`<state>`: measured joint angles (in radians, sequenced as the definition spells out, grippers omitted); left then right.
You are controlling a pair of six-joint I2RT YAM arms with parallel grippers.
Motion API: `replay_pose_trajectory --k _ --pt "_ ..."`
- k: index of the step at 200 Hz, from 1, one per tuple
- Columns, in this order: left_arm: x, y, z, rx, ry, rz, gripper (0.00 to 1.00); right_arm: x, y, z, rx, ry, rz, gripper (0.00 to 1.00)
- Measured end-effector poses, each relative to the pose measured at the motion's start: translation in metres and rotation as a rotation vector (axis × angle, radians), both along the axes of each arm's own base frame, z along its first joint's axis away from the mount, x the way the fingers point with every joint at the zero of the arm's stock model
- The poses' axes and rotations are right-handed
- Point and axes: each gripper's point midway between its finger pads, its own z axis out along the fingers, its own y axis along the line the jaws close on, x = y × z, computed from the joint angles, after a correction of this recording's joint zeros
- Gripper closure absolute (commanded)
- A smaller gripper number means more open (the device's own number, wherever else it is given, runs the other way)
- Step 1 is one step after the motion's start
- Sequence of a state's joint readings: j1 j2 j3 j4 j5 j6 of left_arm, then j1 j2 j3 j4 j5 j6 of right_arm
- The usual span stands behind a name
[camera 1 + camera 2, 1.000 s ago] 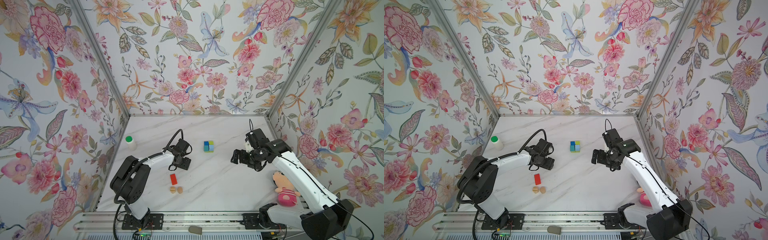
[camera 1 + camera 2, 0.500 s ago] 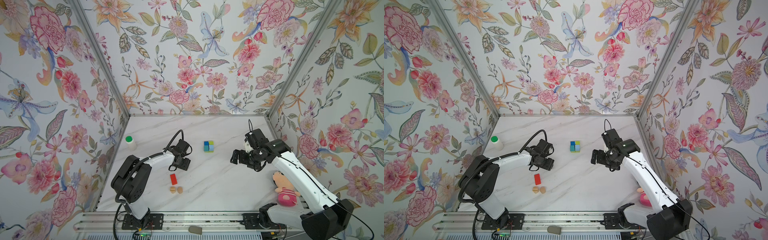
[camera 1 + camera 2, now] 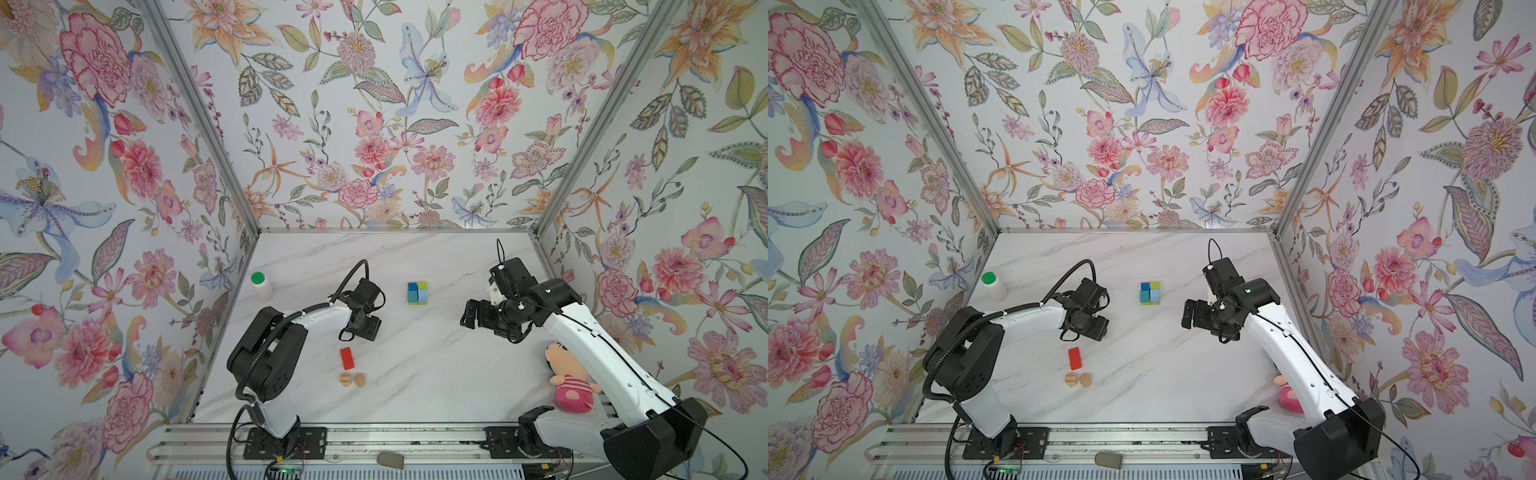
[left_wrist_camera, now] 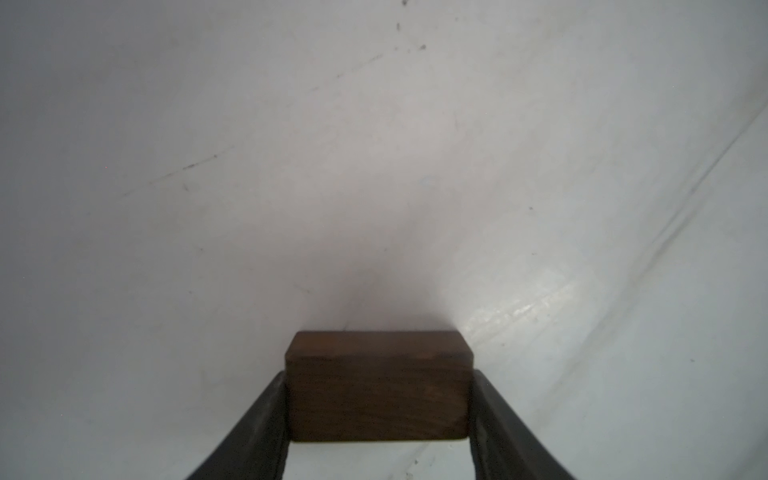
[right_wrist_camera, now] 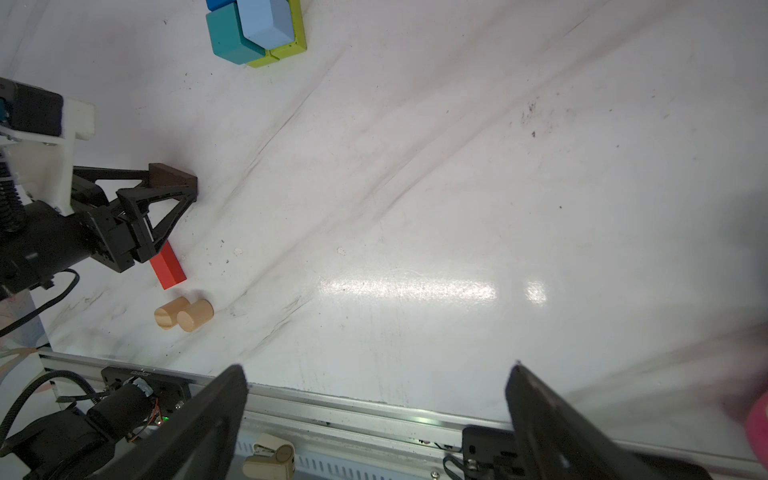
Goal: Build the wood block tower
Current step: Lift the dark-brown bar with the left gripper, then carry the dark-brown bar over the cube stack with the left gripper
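Two tools: left tool (image 4: 379, 384) clamps the dark-brown block (image 5: 172, 174), right tool (image 5: 377, 368) stands wide, empty.

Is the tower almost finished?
Not yet. Four cubes sit packed together in a square. The left gripper grips the dark-brown block. The red block and two tan pieces lie loose, left to stack. The right gripper is open and empty.

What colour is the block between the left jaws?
Dark brown. The block shows best in the left wrist view.
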<state>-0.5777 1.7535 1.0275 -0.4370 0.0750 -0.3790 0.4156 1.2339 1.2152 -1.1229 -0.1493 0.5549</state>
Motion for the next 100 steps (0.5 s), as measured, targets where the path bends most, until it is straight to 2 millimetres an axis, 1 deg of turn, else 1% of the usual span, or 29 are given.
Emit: replay_pose_trajectory --k 24,43,64,100 --pt "0.007 -0.005 0.008 -0.006 -0.007 0.001 0.48 0.0 0.0 0.0 0.0 0.0 0.0 0.01" --pt "0.015 -0.01 0.02 -0.024 -0.022 0.017 0.48 0.0 -0.001 0.0 -0.003 -0.001 -0.001 0.01" --pt "0.028 -0.02 0.04 -0.07 -0.046 0.059 0.48 0.0 -0.002 -0.001 -0.011 -0.003 -0.004 0.01" --pt "0.053 -0.044 0.08 -0.196 -0.093 0.154 0.5 -0.004 -0.01 -0.008 -0.048 -0.002 -0.016 0.01"
